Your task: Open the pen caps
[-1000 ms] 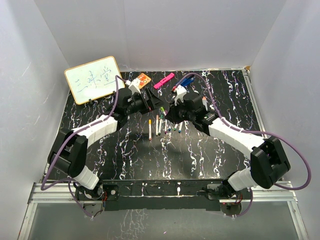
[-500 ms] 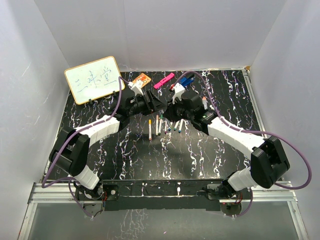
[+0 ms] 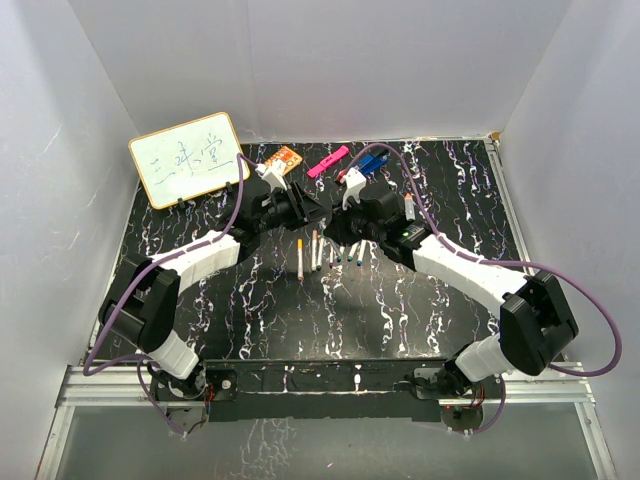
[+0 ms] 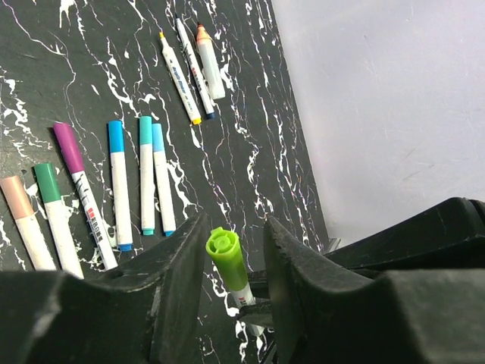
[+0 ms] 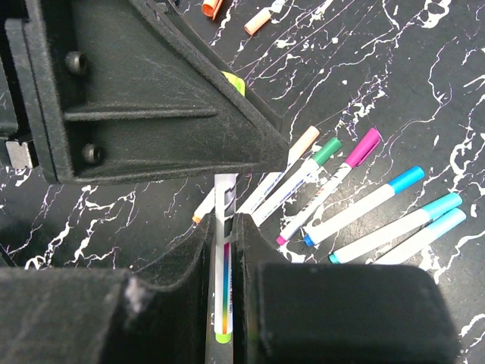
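Bracketing the short lime-green plastic cap (image 4: 225,256) without touching it, my left gripper (image 4: 233,246), jaws parted, may pinch off-centre and twist the thin white marker pen (image 5: 222,284) from the tight clamp of my right gripper (image 5: 223,227).

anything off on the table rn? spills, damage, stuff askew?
Nothing stands out. The capped pens lie in a rough row on the table, no ink spilled. A few more pens lie apart from them. The right gripper clamps the lime-capped pen; the left gripper straddles its cap.
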`<state>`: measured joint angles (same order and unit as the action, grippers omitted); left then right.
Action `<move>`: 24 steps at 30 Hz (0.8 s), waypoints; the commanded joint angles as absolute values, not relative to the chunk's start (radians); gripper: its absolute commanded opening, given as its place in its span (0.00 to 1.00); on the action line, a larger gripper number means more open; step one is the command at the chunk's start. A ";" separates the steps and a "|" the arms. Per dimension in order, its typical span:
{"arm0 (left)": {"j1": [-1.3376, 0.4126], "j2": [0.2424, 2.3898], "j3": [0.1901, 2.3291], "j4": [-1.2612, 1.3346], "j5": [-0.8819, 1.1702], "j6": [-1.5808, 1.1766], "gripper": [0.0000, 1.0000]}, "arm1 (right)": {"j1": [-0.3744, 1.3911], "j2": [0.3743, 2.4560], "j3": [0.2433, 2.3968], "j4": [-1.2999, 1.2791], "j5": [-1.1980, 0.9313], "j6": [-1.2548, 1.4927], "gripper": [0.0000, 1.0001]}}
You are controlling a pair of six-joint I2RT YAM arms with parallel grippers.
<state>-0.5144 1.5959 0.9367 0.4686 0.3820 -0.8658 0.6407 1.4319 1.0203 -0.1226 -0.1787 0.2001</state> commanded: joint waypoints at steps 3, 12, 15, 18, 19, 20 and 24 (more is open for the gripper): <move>-0.522 1.592 0.966 0.503 0.377 -0.870 0.24 | 0.650 1.436 1.062 -0.055 -0.168 0.192 0.00; -0.524 1.594 0.962 0.505 0.373 -0.878 0.00 | 0.651 1.448 1.066 -0.052 -0.154 0.203 0.31; -0.526 1.590 0.962 0.504 0.371 -0.879 0.00 | 0.651 1.457 1.069 -0.054 -0.152 0.206 0.46; -0.528 1.590 0.965 0.504 0.371 -0.879 0.00 | 0.650 1.468 1.073 -0.054 -0.153 0.212 0.48; -0.529 1.590 0.966 0.503 0.371 -0.879 0.00 | 0.651 1.471 1.074 -0.052 -0.153 0.213 0.47; -0.531 1.591 0.968 0.503 0.371 -0.879 0.00 | 0.652 1.473 1.076 -0.050 -0.153 0.215 0.46; -0.536 1.594 0.972 0.501 0.371 -0.878 0.00 | 0.651 1.480 1.080 -0.045 -0.152 0.217 0.38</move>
